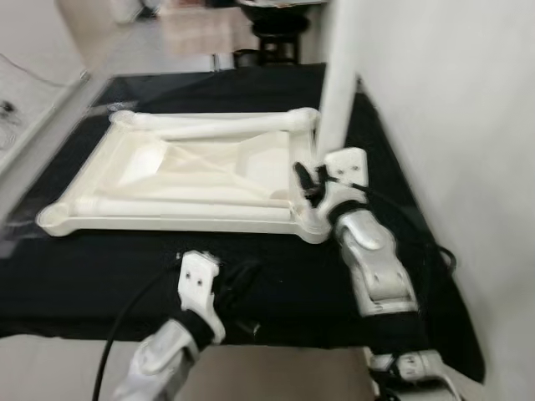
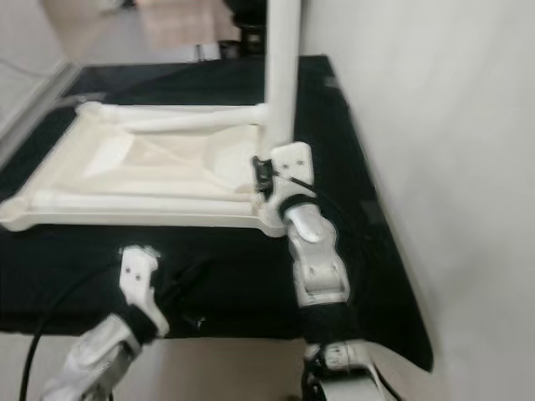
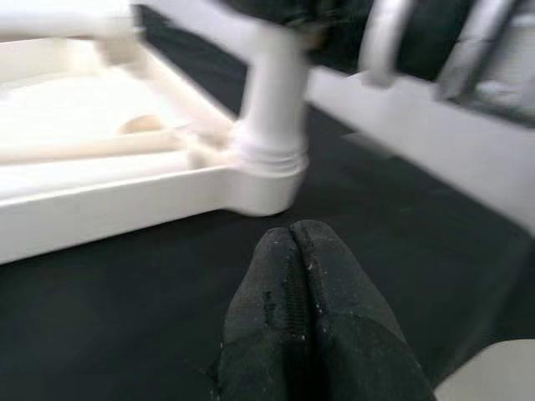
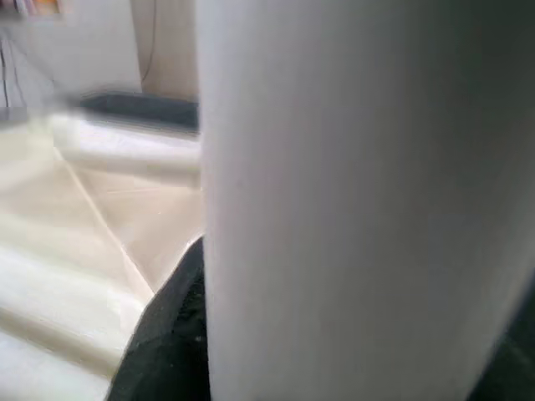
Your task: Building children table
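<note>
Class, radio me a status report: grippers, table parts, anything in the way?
Right gripper at upright white leg, jaws around it. Left gripper shut, idle over black cloth. Upturned tabletop flat. Wall close beside.

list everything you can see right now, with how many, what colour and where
tabletop: one, cream, upside down on the black cloth
leg: one, white, upright at the tabletop's near right corner
loose legs: at least two, cream, lying in the tabletop
cloth: one, black, under everything
wall: white, to the right
left gripper: shut, over the cloth near the tabletop
right gripper: black fingers at the leg's base
</note>
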Tool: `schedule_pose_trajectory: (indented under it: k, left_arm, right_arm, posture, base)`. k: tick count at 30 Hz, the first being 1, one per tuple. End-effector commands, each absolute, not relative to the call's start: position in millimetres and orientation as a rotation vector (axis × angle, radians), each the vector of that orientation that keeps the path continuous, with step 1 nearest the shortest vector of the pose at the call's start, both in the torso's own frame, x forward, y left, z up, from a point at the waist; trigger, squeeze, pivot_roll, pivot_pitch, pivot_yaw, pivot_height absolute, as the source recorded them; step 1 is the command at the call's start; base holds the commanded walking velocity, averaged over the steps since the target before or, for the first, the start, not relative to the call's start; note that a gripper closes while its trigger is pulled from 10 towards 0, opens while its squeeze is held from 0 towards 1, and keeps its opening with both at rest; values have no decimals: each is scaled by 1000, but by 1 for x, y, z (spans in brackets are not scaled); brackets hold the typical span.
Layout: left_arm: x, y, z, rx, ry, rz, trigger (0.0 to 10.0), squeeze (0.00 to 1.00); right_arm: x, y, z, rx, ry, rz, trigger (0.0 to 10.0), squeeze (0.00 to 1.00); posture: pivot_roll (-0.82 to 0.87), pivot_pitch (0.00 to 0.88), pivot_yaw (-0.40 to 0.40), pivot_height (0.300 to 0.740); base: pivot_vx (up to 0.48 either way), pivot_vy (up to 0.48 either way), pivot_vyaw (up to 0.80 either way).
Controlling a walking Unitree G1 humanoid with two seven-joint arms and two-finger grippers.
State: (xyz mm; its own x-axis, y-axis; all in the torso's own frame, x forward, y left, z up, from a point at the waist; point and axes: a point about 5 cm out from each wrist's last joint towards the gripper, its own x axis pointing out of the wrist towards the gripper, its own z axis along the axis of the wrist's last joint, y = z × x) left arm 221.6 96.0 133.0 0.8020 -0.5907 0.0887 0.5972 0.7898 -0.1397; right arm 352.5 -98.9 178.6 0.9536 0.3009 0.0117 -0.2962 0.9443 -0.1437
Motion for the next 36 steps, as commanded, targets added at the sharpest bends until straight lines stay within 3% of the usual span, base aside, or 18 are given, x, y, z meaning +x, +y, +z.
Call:
schedule_pose_trajectory:
  k: [1, 6, 7, 8, 11, 16, 22, 23, 24, 25, 26, 36]
  left_arm:
    - [221, 101, 127, -165, -15, -613, 10000, 0]
    - [222, 102, 128, -165, -18, -609, 10000, 0]
    - [223, 103, 129, -166, -17, -612, 10000, 0]
    - [223, 103, 129, -166, -17, -612, 10000, 0]
    - [225, 103, 130, -170, -16, -620, 10000, 0]
    - [226, 103, 131, -171, -16, -622, 10000, 0]
    - [226, 102, 132, -170, -19, -621, 10000, 0]
    - [226, 102, 132, -169, -20, -620, 10000, 0]
    - [226, 102, 132, -169, -20, -620, 10000, 0]
    - [226, 101, 132, -169, -21, -619, 10000, 0]
    - [225, 101, 133, -169, -21, -619, 10000, 0]
    - [225, 100, 133, -172, -19, -622, 10000, 0]
  right_arm:
    - [348, -98, 143, -119, 136, 357, 10000, 1000]
    - [352, -96, 159, -128, 74, 432, 10000, 1000]
    - [353, -94, 170, -108, 33, 524, 10000, 0]
    - [353, -94, 170, -108, 33, 524, 10000, 0]
    - [353, -95, 197, -93, -74, 838, 10000, 0]
    - [354, -101, 198, -186, -55, 1043, 10000, 0]
    - [361, -107, 197, -182, -5, 1118, 10000, 0]
    - [364, -109, 197, -174, 9, 1130, 6980, 0]
    - [364, -109, 197, -174, 9, 1130, 6980, 0]
    - [366, -111, 197, -162, 21, 1139, 3843, 0]
    - [368, -114, 197, -151, 29, 1147, 0, 0]
    - [376, -127, 193, -123, 53, 1094, 0, 0]
  posture:
    - [10, 128, 20, 740]
    - [11, 138, 26, 740]
    - [11, 144, 30, 740]
    - [11, 144, 30, 740]
    - [17, 151, 35, 740]
    - [47, 159, 38, 740]
    - [63, 164, 32, 740]
    - [68, 169, 29, 740]
    - [68, 169, 29, 740]
    - [68, 172, 26, 740]
    - [69, 174, 25, 740]
    - [68, 181, 21, 740]
  base:
    - [0, 0, 0]
    - [0, 0, 0]
    - [0, 0, 0]
    - [0, 0, 0]
    - [0, 0, 0]
    - [0, 0, 0]
    - [0, 0, 0]
    - [0, 0, 0]
    - [0, 0, 0]
    - [0, 0, 0]
    - [0, 0, 0]
    - [0, 0, 0]
